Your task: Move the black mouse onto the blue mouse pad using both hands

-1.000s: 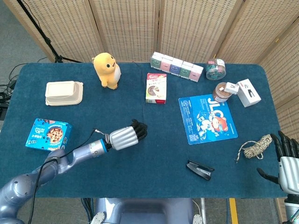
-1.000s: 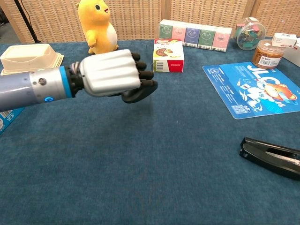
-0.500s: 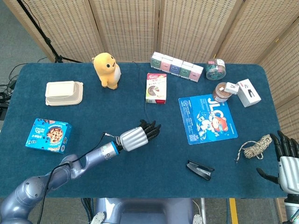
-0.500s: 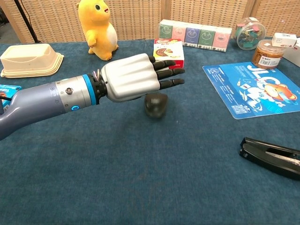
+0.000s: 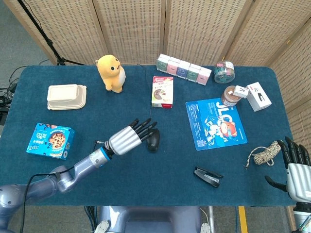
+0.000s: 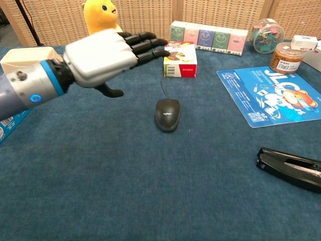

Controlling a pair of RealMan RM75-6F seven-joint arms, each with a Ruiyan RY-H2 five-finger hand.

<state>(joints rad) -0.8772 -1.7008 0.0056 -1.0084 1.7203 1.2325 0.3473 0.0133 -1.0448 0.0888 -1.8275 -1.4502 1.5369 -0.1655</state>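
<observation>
The black mouse (image 5: 153,141) (image 6: 167,113) lies free on the blue cloth near the table's middle, its cord running back toward the snack box. My left hand (image 5: 130,136) (image 6: 108,53) hovers just left of and above the mouse, fingers stretched out and apart, holding nothing. The blue mouse pad (image 5: 215,123) (image 6: 273,96) lies flat to the right of the mouse, a clear gap between them. My right hand (image 5: 295,167) stays at the table's right front corner, fingers spread, empty; the chest view does not show it.
A black stapler (image 5: 208,176) (image 6: 290,168) lies in front of the pad. A twine ball (image 5: 266,153) sits near the right hand. A snack box (image 5: 162,91), tissue packs (image 5: 183,69), jars (image 5: 229,95), yellow plush (image 5: 111,73), lunch container (image 5: 66,96) and cookie box (image 5: 49,140) ring the table.
My left hand carried the mouse to the right, set it down and let go. It has now opened, lifted and drawn back left, leaving the mouse uncovered. The right hand barely moved.
</observation>
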